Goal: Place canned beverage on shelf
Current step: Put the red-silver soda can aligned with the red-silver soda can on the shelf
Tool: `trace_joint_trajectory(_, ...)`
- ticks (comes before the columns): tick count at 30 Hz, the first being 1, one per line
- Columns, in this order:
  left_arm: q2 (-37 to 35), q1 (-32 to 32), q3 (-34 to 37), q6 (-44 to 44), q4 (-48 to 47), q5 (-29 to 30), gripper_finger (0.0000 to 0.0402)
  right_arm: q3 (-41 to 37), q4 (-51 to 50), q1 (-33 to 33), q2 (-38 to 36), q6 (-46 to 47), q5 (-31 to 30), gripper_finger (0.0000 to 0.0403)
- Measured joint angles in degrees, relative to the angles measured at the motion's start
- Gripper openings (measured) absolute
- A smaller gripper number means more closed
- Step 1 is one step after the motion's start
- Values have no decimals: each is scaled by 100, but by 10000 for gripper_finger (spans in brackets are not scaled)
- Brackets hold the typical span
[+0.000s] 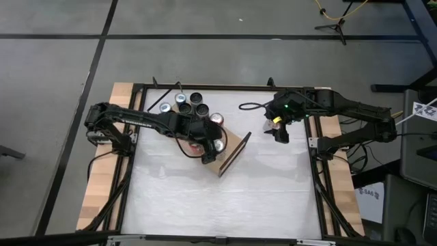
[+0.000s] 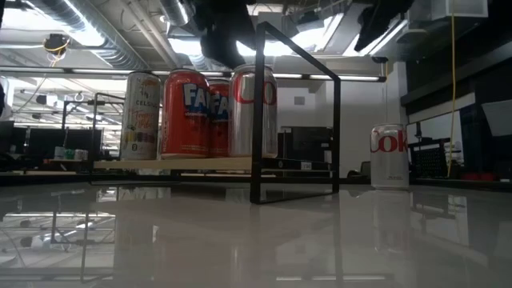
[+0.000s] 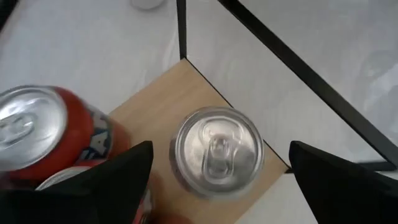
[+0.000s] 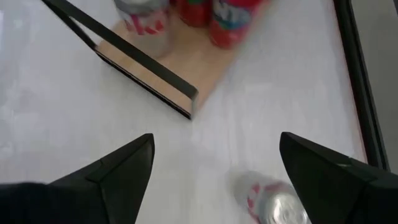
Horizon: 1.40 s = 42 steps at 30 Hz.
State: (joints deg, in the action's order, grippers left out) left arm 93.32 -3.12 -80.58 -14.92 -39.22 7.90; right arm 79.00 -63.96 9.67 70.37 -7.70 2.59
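The shelf (image 2: pixel 172 163) is a light wooden board on a thin black frame (image 2: pixel 298 112), mid-table. Several cans stand on it: a pale one (image 2: pixel 142 116), two orange ones (image 2: pixel 184 112), and a silver can (image 3: pixel 217 152) at the board's corner. My left gripper (image 3: pixel 221 147) hangs open above this silver can, one finger to each side, apart from it. In the high view it is over the shelf (image 1: pixel 210 152). My right gripper (image 4: pixel 216 140) is open above the table right of the shelf (image 1: pixel 278 134). A silver can with red lettering (image 4: pixel 273 202) stands on the table below it.
Several more cans (image 1: pixel 184 106) stand clustered on the table at the far left, and one (image 1: pixel 216 119) stands just beyond the shelf. The table's black rim (image 1: pixel 315 171) and wooden side boards (image 1: pixel 102 184) bound the white top. The near half of the table (image 1: pixel 218 205) is bare.
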Motion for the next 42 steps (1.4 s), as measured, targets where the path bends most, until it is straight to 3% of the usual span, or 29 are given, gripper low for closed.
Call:
trace_joint_trajectory(14, -1319, -1, -4, 4, -208, 119, 368, 0, -653, 1370, 0, -345, 530, 344)
trace_joint_trajectory(28, -2435, -666, 33, -30, -980, 1658, 368, 0, -622, 1506, 0, -353, 1054, 344)
trace_joint_trajectory(34, -3074, -940, 839, -292, -781, 1900, 368, 0, -624, 1510, 0, -353, 1019, 344)
trace_joint_trajectory(42, -4789, -904, 2694, -256, 520, 1964, 368, 0, -645, 1510, 0, -357, 695, 344)
